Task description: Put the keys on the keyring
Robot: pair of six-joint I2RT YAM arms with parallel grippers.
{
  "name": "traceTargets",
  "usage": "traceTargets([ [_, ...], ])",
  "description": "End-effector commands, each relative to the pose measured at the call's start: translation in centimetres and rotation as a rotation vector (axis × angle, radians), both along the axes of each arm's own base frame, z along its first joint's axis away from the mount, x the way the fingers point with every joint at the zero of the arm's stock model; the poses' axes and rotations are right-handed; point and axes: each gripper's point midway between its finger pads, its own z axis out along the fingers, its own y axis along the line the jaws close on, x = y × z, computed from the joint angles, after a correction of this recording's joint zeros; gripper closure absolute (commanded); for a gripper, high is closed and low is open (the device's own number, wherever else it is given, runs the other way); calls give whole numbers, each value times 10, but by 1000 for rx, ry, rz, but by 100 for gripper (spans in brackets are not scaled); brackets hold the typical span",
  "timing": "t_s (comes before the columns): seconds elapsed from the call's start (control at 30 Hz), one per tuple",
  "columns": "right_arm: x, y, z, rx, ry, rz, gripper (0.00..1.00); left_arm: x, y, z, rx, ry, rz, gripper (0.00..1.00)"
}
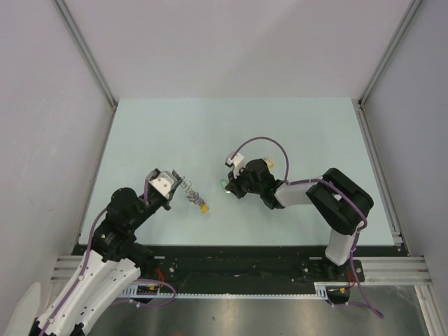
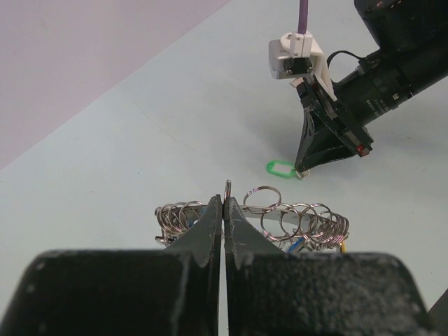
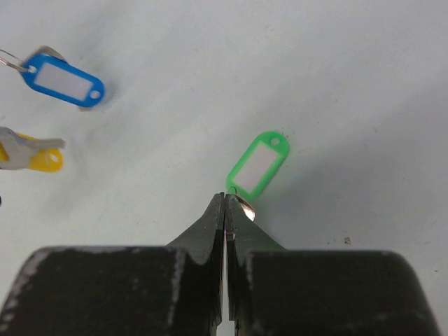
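The keyring point(image 1: 190, 193) is a bundle of silver rings hanging left of the table's middle. It shows low in the left wrist view point(image 2: 294, 220). My left gripper point(image 1: 175, 184) is shut on it, and one ring pokes up between the tips point(image 2: 225, 199). The green key point(image 3: 260, 162), a green plastic tag on a small metal ring, lies flat on the table. It also shows in the top view point(image 1: 223, 183) and the left wrist view point(image 2: 281, 168). My right gripper point(image 3: 225, 197) is shut on its metal end, low at the table point(image 1: 228, 187). A yellow-headed key point(image 3: 31, 157) hangs by the bundle's end point(image 1: 204, 207).
A blue tag point(image 3: 63, 80) hangs near the yellow one at the bundle's near end. The pale green table point(image 1: 308, 126) is bounded by grey walls with metal rails at left and right. The two grippers stand about a hand's width apart.
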Motion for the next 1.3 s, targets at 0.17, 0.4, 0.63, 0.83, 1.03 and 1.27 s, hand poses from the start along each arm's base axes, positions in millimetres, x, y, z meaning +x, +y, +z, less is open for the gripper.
traceTargets([
  [0.17, 12, 4, -6, -5, -36, -37, 100, 2, -3, 23, -55, -71, -8, 100],
  [0.4, 13, 3, -1, -2, -43, -43, 88, 3, -4, 22, -52, -65, -9, 100],
  [0.63, 5, 7, 36, 23, -113, -68, 55, 3, -2, 23, -52, -69, -3, 100],
  [0.83, 12, 0, 29, -11, -162, -182, 56, 3, -1, 23, -53, -72, 4, 100],
  [1.03, 10, -5, 13, 14, -160, -241, 62, 2, 1, 25, -55, -78, 9, 100],
  [1.27, 5, -4, 5, 45, -166, -223, 63, 2, 0, 24, -56, -75, 5, 100],
])
